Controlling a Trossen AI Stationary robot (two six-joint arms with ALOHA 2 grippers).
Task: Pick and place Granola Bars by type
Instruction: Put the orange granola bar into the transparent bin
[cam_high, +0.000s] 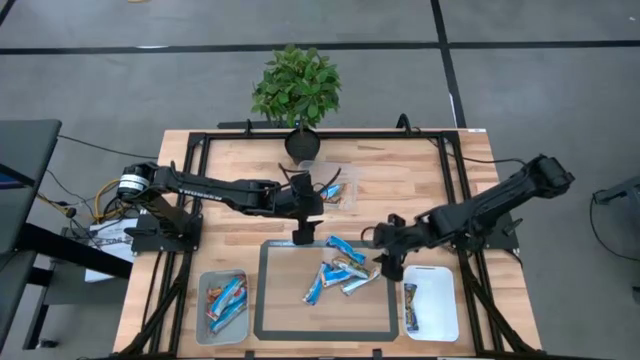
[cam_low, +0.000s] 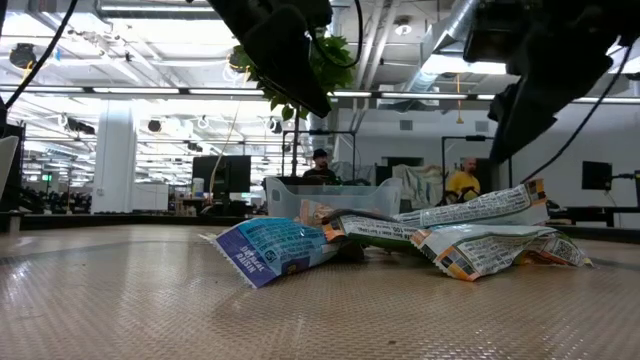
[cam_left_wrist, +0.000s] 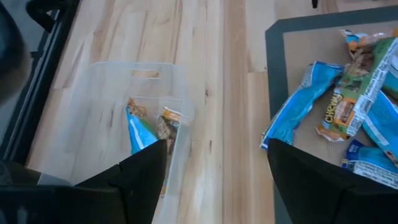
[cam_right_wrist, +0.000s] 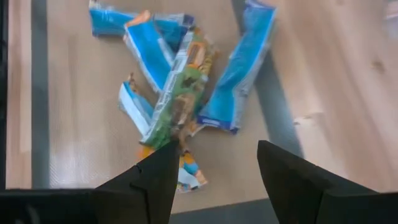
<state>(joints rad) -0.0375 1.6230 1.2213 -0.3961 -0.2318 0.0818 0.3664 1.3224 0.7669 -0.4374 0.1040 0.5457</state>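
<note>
1. Both end effectors hover empty with fingers spread: the left end effector (cam_high: 303, 236) above the far edge of the dark-rimmed tan mat (cam_high: 270, 300), the right end effector (cam_high: 391, 267) over the mat's right edge, beside the pile.
2. Shiny wrapped granola bars, mostly blue with one green-and-orange, lie heaped on the mat (cam_high: 340, 275), several overlapping.
3. Sorting looks partly done. The clear plastic bin at the near left (cam_high: 222, 303) holds a few blue and orange bars, the white bin at the near right (cam_high: 432, 303) holds one or two, and the clear bin toward the back (cam_high: 335, 188) holds a couple more.
4. About half a dozen bars are left to sort.
5. A light wooden plank counter (cam_high: 420, 180) carries everything, with a potted green plant (cam_high: 296, 88) at its far edge.
6. Beyond lies an open workshop hall with grey floor and two people in the distance.
</note>
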